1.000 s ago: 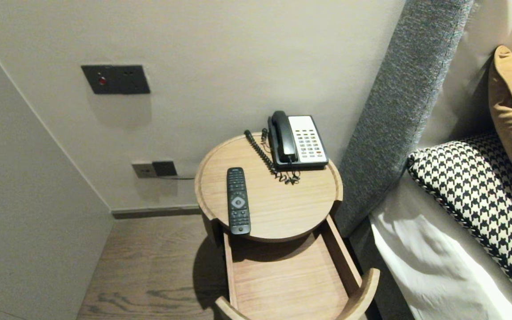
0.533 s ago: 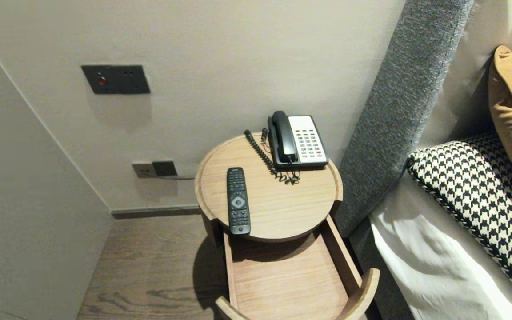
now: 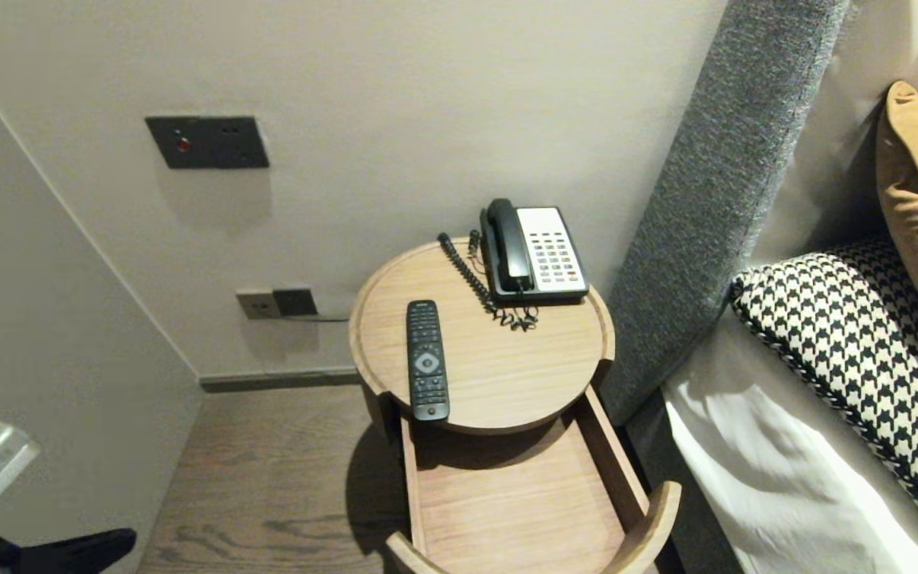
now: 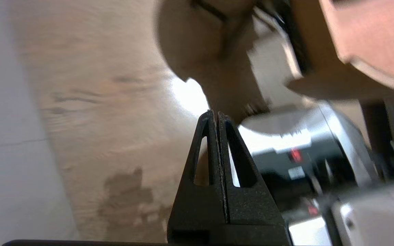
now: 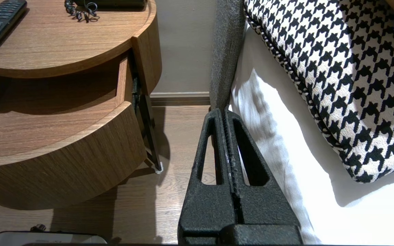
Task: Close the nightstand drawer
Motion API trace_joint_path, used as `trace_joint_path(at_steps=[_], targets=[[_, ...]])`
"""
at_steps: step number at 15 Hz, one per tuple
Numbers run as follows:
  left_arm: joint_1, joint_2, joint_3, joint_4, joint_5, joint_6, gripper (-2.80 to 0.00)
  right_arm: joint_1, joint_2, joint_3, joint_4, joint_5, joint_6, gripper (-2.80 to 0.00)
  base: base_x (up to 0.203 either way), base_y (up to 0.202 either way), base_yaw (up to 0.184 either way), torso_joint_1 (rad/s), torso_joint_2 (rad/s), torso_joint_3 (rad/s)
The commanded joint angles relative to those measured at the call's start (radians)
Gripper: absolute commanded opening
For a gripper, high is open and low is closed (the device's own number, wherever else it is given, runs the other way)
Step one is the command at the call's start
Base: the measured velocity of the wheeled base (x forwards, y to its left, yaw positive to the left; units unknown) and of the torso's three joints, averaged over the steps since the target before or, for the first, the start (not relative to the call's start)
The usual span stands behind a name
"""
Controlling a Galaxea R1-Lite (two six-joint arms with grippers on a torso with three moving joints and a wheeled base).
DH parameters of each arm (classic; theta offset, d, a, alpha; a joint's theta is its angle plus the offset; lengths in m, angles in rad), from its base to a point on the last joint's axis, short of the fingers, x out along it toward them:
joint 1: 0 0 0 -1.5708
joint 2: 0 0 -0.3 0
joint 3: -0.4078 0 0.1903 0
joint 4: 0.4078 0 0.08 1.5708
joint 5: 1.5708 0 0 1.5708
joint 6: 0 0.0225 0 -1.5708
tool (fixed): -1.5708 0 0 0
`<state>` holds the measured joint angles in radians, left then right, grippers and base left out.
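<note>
Head view: shows the remote [image 3: 427, 359] flat on the counter [image 3: 523, 375], front left, apart from the telephone [image 3: 535, 253]. Lies lengthwise near-to-far, top end toward the wall [image 3: 427, 119], lower end at the rim above the open drawer [image 3: 507, 510]. Could slide off that rim if nudged sideways. Shows the left gripper [image 3: 120, 540] low and well apart.

Left wrist view: shows jaws pressed together over the floor [image 4: 97, 119]. Would likely shove rather than grip like that.

Right wrist view: shows the right gripper [image 5: 224, 112] parked between drawer and bed [image 5: 286, 153], jaws likewise pressed together.

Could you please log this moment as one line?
left claw: shut, empty, over floor left of nightstand | right claw: shut, parked by bed | remote: on nightstand | drawer: open
</note>
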<state>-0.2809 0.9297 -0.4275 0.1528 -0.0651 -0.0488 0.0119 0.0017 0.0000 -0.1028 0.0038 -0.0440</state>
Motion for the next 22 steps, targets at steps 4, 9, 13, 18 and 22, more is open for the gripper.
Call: trace_joint_path(at_steps=[4, 9, 13, 18, 22], targets=[[-0.346, 0.281, -0.095, -0.017, 0.112, -0.157, -2.8, 0.0, 0.0, 0.04, 0.0, 0.001, 0.0, -2.8, 0.0, 0.0, 0.0, 0.0, 0.0, 0.0], [-0.515, 0.461, -0.13, -0.087, 0.168, -0.198, -2.8, 0.0, 0.0, 0.04, 0.0, 0.001, 0.0, -2.8, 0.0, 0.0, 0.0, 0.0, 0.0, 0.0], [-0.593, 0.559, -0.166, -0.091, 0.189, -0.204, -2.8, 0.0, 0.001, 0.04, 0.0, 0.0, 0.0, -2.8, 0.0, 0.0, 0.0, 0.0, 0.0, 0.0], [-0.693, 0.661, -0.191, -0.091, 0.226, -0.207, -2.8, 0.0, 0.001, 0.04, 0.0, 0.001, 0.0, -2.8, 0.0, 0.0, 0.0, 0.0, 0.0, 0.0], [-0.768, 0.749, -0.195, -0.165, 0.263, -0.234, -2.8, 0.0, 0.001, 0.04, 0.0, 0.0, 0.0, -2.8, 0.0, 0.0, 0.0, 0.0, 0.0, 0.0]])
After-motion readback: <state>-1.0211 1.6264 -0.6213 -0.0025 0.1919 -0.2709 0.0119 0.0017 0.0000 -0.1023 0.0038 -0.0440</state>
